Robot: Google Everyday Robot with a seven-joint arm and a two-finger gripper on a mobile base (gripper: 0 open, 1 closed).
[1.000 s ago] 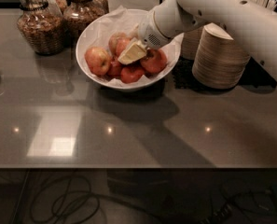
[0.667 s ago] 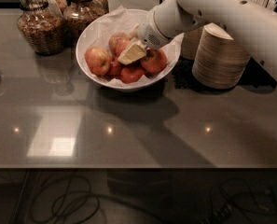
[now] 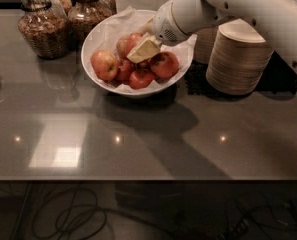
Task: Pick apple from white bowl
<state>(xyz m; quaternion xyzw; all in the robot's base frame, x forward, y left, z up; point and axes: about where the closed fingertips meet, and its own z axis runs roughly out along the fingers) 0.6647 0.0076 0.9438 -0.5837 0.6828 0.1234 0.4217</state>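
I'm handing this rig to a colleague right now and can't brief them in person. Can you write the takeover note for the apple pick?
Gripper: down inside the large glossy white bowl, low over the middle of the apple pile. I cannot tell whether it grips anything.
Things: the round red-orange apple lies at the back of the bowl, right beside the gripper, among other apples. The bowl stands on the grey table next to a stack of tan disposable bowls.
Done: the gripper is in the bowl, at the apple.
Left: confirm the grasp, then lift the apple clear of the bowl. That apple is not out yet.
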